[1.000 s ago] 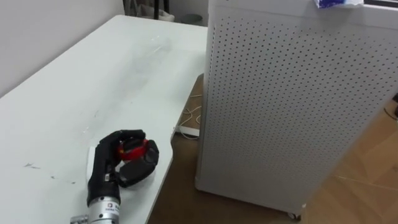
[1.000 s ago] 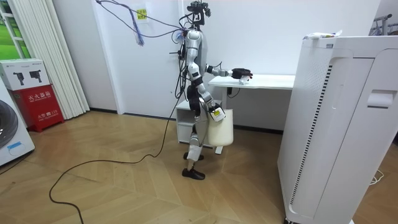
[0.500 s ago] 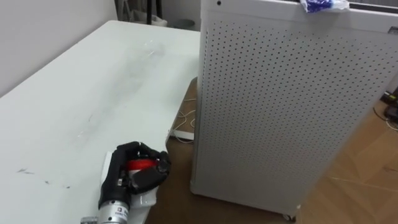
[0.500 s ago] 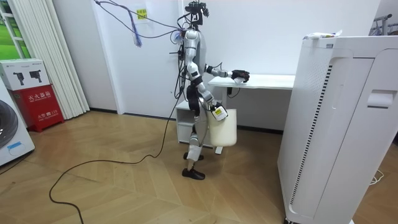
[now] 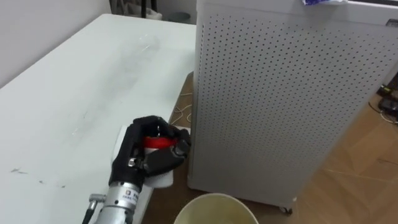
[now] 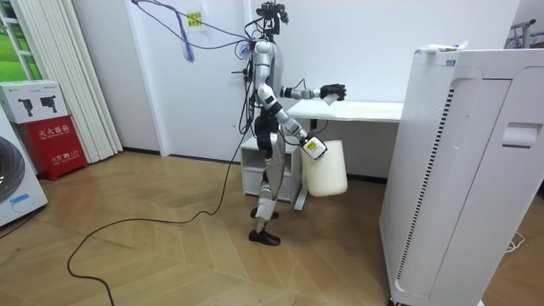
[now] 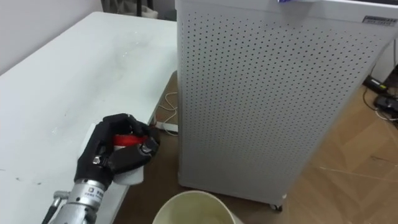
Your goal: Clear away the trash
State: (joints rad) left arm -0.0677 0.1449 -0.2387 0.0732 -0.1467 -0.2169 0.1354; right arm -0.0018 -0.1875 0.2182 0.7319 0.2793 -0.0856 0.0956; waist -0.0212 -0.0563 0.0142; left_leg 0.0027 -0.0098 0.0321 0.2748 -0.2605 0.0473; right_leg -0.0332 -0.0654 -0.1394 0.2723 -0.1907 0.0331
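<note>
Your left robot hand (image 5: 152, 149) is curled round a white and red piece of garbage (image 5: 155, 142). The red shows between the thumb and the other fingers, so the grasp looks firm to me. This robot hand hangs at the near edge of the white worktop (image 5: 68, 93), which stretches away to its left and beyond it.

Below this robot hand and a little to its right you see the rim of the cream bucket (image 5: 214, 198). In the room view the right robot hand (image 6: 312, 148) carries it beside the hip; how it grips the bucket I cannot tell.

I judge that the step in hand is the drop into the bucket. Bring the garbage clear of the worktop edge and right above the bucket mouth, and only then spread the fingers. A release here may strike the rim or the edge. Hold the bucket with its mouth up, because it looks a little tilted in the room view.

Whether anything lies in the bucket I cannot tell.

To the right of the left robot hand, near, stands a tall perforated cabinet (image 5: 286, 99) with a blue thing (image 5: 323, 2) on top.
</note>
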